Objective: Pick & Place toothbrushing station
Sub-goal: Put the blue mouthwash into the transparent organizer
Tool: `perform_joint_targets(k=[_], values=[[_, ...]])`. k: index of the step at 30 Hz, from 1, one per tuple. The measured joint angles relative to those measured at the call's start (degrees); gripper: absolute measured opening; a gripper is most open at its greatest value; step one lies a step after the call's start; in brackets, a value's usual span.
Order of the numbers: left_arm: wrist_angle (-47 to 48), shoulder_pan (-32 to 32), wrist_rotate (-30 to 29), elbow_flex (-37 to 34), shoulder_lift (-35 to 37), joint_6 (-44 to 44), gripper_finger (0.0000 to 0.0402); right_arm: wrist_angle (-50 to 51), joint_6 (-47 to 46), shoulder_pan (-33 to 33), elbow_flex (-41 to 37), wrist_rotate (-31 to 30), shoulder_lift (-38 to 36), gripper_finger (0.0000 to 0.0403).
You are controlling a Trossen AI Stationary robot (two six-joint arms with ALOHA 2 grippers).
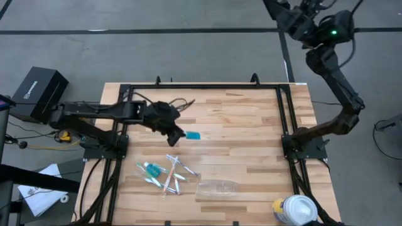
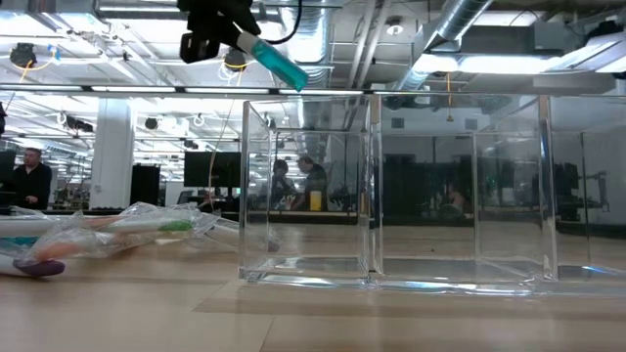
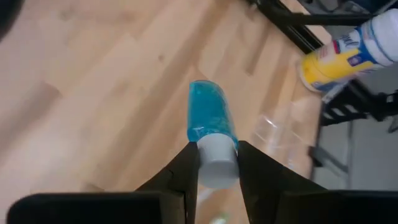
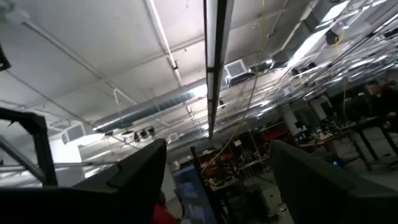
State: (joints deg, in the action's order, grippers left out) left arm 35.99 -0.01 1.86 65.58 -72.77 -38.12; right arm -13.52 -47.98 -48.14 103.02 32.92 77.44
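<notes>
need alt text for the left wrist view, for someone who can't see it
The left gripper holds a small tube of blue gel by its white cap between its two dark fingers, above a pale wooden table. Farther off, a yellow-and-white canister stands near the table's black frame, with a see-through plastic holder faintly visible on the wood.

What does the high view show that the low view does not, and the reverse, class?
Only the high view shows the yellow white-lidded canister at the table's near edge and the right arm raised beyond the table. Only the low view shows the clear holder's upright compartments, empty, and people in the room behind. Both show the left gripper holding the teal tube above the table.
</notes>
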Motion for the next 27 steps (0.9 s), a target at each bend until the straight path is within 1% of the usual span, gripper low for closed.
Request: perform_joint_targets(k=[8,10,14,17,21,27], values=[[1.34,-6.59,-0.07,0.02,-3.93,-19.33,0.008,0.25,-0.38,-0.06,-0.02,7.5,-1.08,0.0274],[0.86,-8.52,-0.12,0.02,-4.83,-22.6,0.008,0.3,-1.32,-0.06,-0.02,9.54,-1.1,0.0274],[-4.53,-12.62,0.12,0.26,-6.13,-27.72,0.008,0.26,-1.53,0.17,-0.02,12.2,-1.12,0.0274],[-5.13,-14.83,0.74,4.39,-8.39,-29.3,0.008,0.31,-1.53,0.16,-0.13,13.15,-1.75,0.0274],[-4.45,-15.86,4.01,11.62,-13.43,-29.28,0.008,0.2,-1.22,0.07,-0.11,13.78,-3.59,0.0274],[3.21,-15.3,10.14,21.98,-23.05,-27.61,0.008,0.62,-1.03,0.02,-0.09,14.12,-6.57,0.0274]])
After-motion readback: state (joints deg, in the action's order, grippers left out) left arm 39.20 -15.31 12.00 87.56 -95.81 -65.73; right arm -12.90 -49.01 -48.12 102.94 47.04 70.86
